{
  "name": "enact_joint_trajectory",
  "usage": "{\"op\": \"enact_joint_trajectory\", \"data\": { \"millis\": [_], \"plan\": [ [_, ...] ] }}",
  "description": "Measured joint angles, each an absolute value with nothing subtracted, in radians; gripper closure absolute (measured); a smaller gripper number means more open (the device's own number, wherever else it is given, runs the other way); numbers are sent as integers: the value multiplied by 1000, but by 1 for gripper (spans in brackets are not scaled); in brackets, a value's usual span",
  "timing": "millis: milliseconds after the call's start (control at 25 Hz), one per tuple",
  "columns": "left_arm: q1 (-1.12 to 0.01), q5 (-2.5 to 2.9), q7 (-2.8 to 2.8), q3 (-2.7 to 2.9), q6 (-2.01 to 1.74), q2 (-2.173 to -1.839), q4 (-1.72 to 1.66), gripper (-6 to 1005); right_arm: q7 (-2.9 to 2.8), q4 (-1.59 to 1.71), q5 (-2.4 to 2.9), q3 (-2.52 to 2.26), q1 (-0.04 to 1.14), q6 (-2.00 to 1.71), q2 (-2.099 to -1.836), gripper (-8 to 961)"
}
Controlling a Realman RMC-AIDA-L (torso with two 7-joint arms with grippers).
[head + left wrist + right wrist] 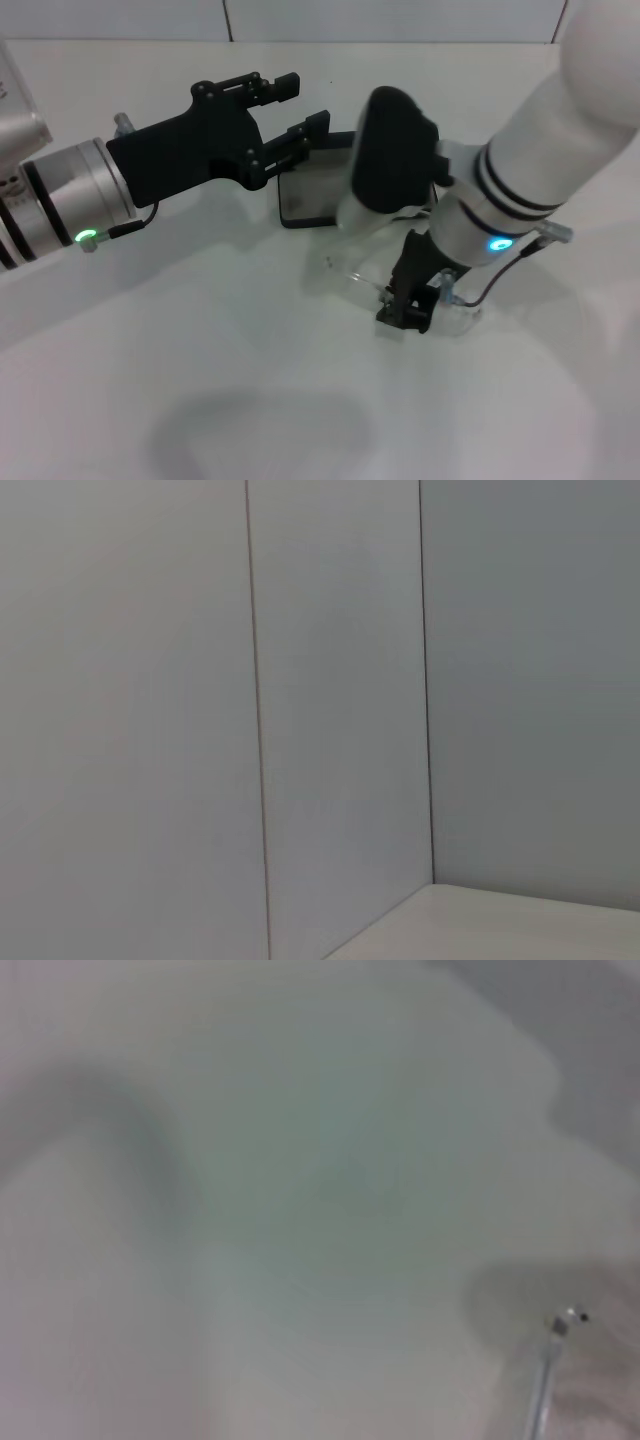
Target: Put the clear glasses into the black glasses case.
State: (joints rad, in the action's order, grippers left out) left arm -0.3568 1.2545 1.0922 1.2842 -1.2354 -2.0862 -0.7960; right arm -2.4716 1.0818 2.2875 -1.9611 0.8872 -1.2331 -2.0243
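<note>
Bare lab-style test cell, plain white table (150, 380), seamed pale wall panels (330, 710), nothing domestic-looking

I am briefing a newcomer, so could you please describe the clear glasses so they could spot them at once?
Start at the white table and find the right gripper lowered near its middle. The clear glasses lie right at its fingertips, just in front of the black glasses case. Unlike the dark case, they are fully transparent, showing only as faint curved outlines.
</note>
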Motion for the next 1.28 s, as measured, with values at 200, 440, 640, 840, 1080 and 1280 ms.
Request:
{"op": "enact_joint_trajectory", "data": {
  "millis": [200,440,640,840,1080,1280],
  "plan": [
    [-343,1250,1093,1284,-1240,-2085,-798,480,-2362,1182,2282,-1780,781,-1365,-2023,769],
    [-331,1239,1099,1282,-1322,-2086,-798,480,-2104,1321,2189,-1570,591,-1432,-2020,817],
    [-330,1220,1100,1281,-1433,-2088,-775,480,-1692,1269,1972,-1462,449,-1429,-2023,826],
    [-369,1201,1101,1281,-1531,-2082,-712,480,-1260,1105,1739,-1402,379,-1433,-2018,826],
    [-437,1210,1124,1281,-1609,-2073,-639,479,-969,967,1610,-1380,363,-1437,-2019,826],
    [-485,1226,1161,1284,-1624,-2061,-593,479,-788,896,1540,-1380,362,-1490,-2021,827]
  ]
}}
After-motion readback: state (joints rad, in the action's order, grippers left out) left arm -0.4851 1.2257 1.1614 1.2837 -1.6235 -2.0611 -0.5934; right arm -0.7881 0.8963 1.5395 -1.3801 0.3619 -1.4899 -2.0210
